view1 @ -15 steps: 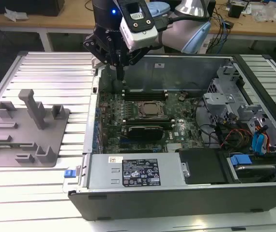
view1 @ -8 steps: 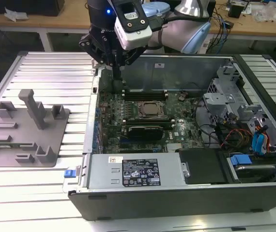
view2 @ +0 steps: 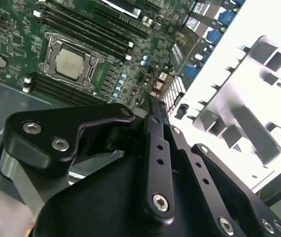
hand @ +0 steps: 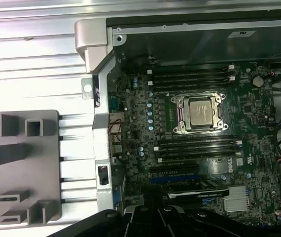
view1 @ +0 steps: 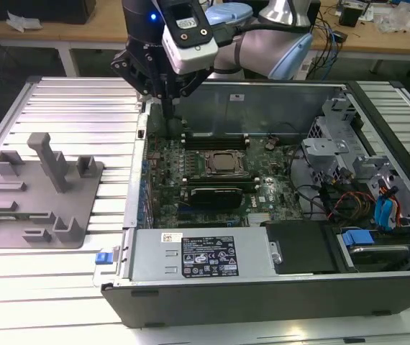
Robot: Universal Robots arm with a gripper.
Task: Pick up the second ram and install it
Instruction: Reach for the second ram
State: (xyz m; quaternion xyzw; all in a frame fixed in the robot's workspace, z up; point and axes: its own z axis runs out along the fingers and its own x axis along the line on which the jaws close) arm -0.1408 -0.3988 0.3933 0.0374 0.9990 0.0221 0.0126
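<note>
Ribbed aluminium first: table [view1: 68, 108], pale, grooved, bright under the lights, carrying everything else. On it, grey sheet-steel computer case [view1: 262, 295], lid off, lying flat, boxy and hard-edged. Inside, green motherboard [view1: 277, 176], matte, crowded with small parts.

Outside the case, toward the exterior view's left, grey plastic fixture [view1: 18, 215]: flat plate with upright blocks and shallow pockets, a thin green memory stick standing in its long slot.

Above the motherboard's far corner at the exterior view's left, black gripper [view1: 169, 108]: bolted metal links, fingers [view2: 156, 148] drawn together to a narrow point aimed straight down. Nothing green visible between them; clenched, by the look of it, on nothing.

Near the board's centre, square silver processor [view1: 223, 163] in its metal frame. On either side of it, banks of long black memory slots [view1: 216, 138], glossy plastic, long axis running along the exterior view's left-right.

Whereabouts of the second ram: in the grey fixture. Judged from the thin green edge and the bare-looking grip, still seated in the fixture's long slot, edge-on against the grey plastic. Lies to the exterior view's left of the gripper's tip and nearer the camera, long axis along the slot.
</note>
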